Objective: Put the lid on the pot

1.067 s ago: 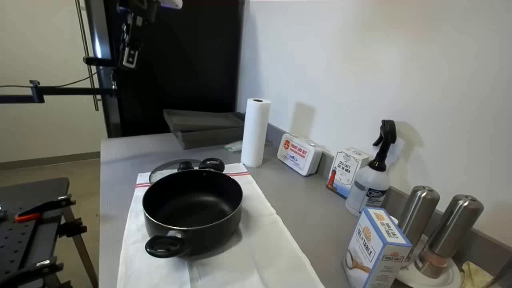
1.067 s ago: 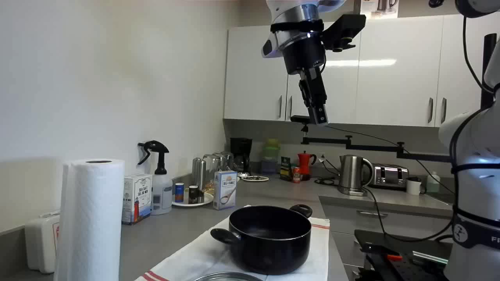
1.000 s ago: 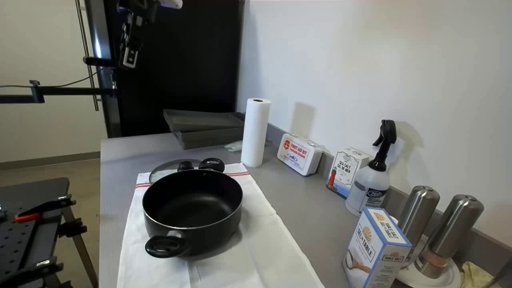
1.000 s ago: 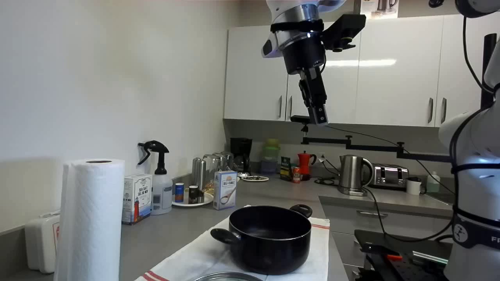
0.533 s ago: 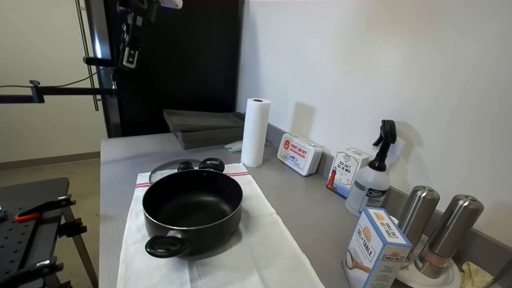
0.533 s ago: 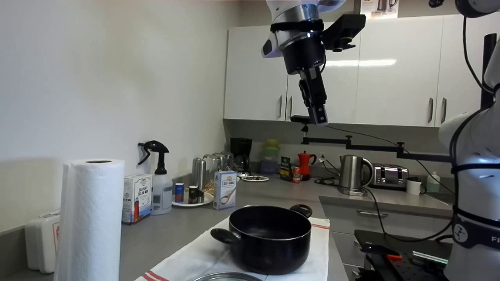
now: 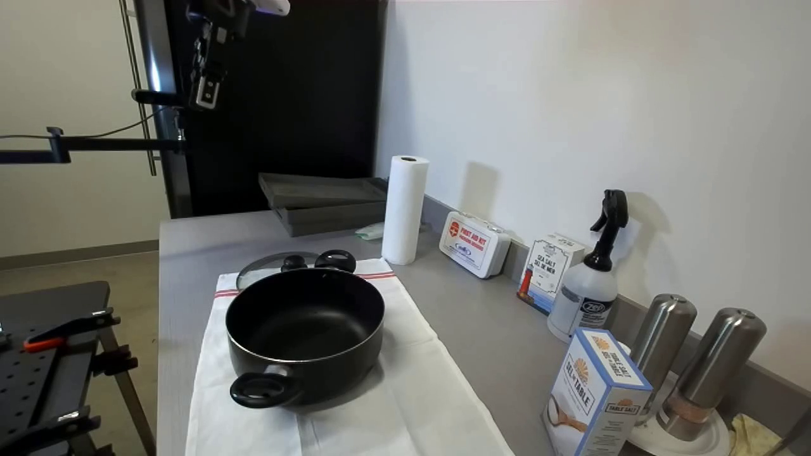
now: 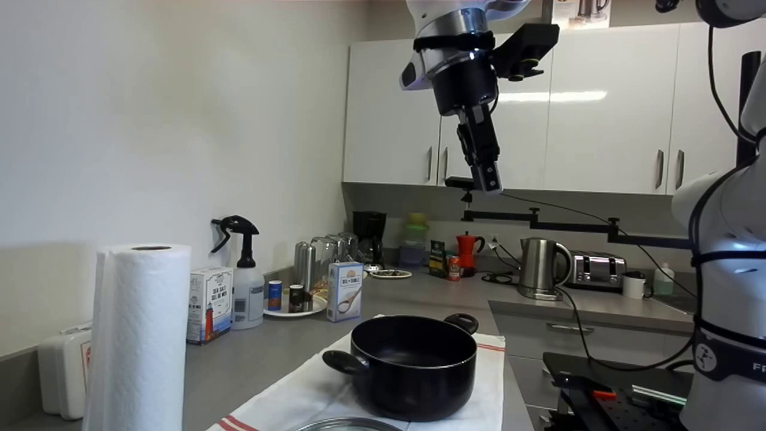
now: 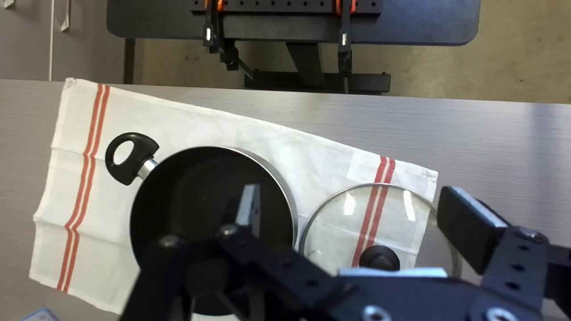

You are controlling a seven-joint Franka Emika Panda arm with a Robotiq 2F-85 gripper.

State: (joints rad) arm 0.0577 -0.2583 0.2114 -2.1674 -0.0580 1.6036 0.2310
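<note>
The black pot stands upright and uncovered on a white towel in both exterior views (image 7: 310,380) (image 8: 419,389); it also shows in the wrist view (image 9: 178,200). The glass lid lies flat beside the pot, knob up, in the wrist view (image 9: 334,223). In an exterior view the lid (image 7: 256,273) is partly hidden behind the pot; in an exterior view only its rim (image 8: 350,424) shows at the bottom edge. My gripper (image 9: 357,216) is open and empty, high above the counter in both exterior views (image 7: 206,95) (image 8: 488,179). Its fingers stand wide apart, one over the pot, one over the lid's edge.
The red-striped towel (image 9: 308,151) lies under pot and lid. A paper towel roll (image 7: 405,212), first aid kit (image 7: 474,246), salt boxes (image 7: 599,392) and spray bottle (image 7: 583,297) stand along the wall. Grey trays (image 7: 329,209) lie at the counter's end. A black side table (image 9: 285,26) adjoins.
The arm and gripper have shifted very slightly, by a barely visible amount. The pot, lid and towel have not moved.
</note>
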